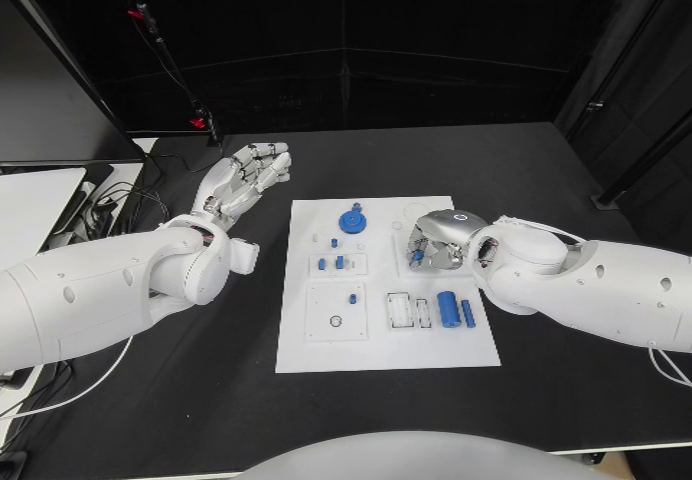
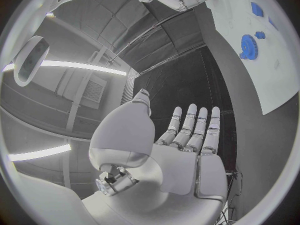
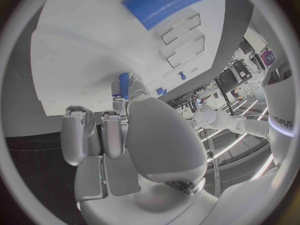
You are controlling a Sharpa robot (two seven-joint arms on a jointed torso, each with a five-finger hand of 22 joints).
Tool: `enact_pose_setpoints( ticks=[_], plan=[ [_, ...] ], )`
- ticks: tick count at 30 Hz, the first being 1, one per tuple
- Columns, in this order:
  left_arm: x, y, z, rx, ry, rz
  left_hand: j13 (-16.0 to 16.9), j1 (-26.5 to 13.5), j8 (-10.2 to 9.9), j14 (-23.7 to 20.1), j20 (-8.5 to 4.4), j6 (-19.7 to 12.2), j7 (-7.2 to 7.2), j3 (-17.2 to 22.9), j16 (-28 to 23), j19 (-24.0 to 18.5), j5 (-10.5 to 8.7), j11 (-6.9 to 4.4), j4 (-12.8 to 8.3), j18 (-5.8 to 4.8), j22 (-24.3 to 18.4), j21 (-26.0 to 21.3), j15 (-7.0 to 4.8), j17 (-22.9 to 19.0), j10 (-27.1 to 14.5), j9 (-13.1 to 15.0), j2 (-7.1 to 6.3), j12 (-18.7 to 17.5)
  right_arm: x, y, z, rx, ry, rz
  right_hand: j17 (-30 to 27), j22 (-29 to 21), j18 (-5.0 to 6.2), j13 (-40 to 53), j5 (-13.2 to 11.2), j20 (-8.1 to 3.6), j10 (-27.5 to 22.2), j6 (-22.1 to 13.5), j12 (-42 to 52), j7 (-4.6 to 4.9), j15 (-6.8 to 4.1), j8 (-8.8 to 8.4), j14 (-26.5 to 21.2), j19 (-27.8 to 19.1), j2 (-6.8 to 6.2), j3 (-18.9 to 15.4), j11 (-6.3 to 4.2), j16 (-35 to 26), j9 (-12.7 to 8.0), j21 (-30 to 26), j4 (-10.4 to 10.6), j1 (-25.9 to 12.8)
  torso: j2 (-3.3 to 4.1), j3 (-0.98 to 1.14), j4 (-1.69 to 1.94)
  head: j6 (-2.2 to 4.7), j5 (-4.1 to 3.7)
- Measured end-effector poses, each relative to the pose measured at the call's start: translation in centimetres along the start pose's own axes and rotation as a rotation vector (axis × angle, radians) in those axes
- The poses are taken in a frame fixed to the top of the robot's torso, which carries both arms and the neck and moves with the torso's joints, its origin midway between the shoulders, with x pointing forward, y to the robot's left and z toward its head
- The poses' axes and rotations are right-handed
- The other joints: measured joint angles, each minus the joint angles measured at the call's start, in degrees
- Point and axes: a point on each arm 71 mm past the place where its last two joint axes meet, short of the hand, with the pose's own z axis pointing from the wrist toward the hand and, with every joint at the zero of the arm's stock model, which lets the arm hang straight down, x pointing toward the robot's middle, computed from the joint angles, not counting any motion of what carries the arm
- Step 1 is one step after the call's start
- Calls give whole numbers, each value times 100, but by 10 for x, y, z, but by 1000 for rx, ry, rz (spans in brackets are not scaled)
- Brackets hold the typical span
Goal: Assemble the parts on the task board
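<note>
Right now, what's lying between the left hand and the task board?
Nothing: in the head view, only bare black table separates the left hand from the task board.

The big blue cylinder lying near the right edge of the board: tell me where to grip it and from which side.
Grip the blue cylinder at mid-length, across its round sides, coming straight down from above. It lies flat on the task board with a thinner blue pin close alongside, so one finger would have to slip between them. The right hand is nearer.

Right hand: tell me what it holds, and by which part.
The right hand pinches a small blue part between its fingers, over the board. Which end it grips cannot be told.
</note>
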Motion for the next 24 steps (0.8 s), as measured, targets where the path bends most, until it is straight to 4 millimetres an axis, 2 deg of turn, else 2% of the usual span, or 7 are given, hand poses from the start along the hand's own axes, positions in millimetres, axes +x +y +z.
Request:
enact_pose_setpoints(
  ticks=[8, 15, 20, 24],
  plan=[
    [0, 0, 0, 0, -1, 0, -7, 4, 0, 0, 0, 0, 0, -13, -1, 0, 26, 0, 13, 0, 0, 0, 0, 0, 0, 0, 4, 18, -4, -1, -7, -23, -65, 20, 0, 0, 0, 1, -1, 0, 0, 27, -36, 13, 0, 0, 0, 0, 9, 17, 0, 0, 1, 0, 13, 67, -3, 1, -4, 27, -4],
    [-1, 1, -1, -2, -2, 1, -7, 23, 0, 0, 0, 0, 0, -13, -1, 0, 30, 0, 13, 0, 0, 0, 0, 0, 0, 0, 22, 21, -16, 1, -22, -67, -182, 65, -1, 0, 0, -5, 20, 0, 0, 28, -66, 13, 0, 1, 0, 0, 10, 18, 0, 0, -2, 34, 14, 79, -5, -1, -4, 32, 21],
    [-1, 2, -1, -4, -2, 1, -7, 23, 0, 0, 0, 0, 0, -13, -1, 0, 30, 0, 14, 0, 1, 0, 0, 1, 0, 0, 22, 21, -22, 9, -26, -115, -252, 102, -1, 0, 0, -9, 20, 1, 20, 27, -89, 13, 0, 0, 0, 0, -14, 32, 20, 0, -4, 34, 29, 102, -5, -1, -4, 24, 38],
    [0, 2, -1, -4, -1, 0, -7, 23, 0, 0, 0, 0, 0, -13, -1, 0, 30, 0, 13, 0, 1, 0, 0, 1, 0, 1, 22, 21, -25, 22, -21, -156, -280, 138, 0, 0, -1, -6, 20, 1, 20, 45, -123, 31, 1, 0, 0, 0, -6, 32, 20, 0, -7, 34, 29, 111, -2, 1, 2, 14, 65]
  ],
)
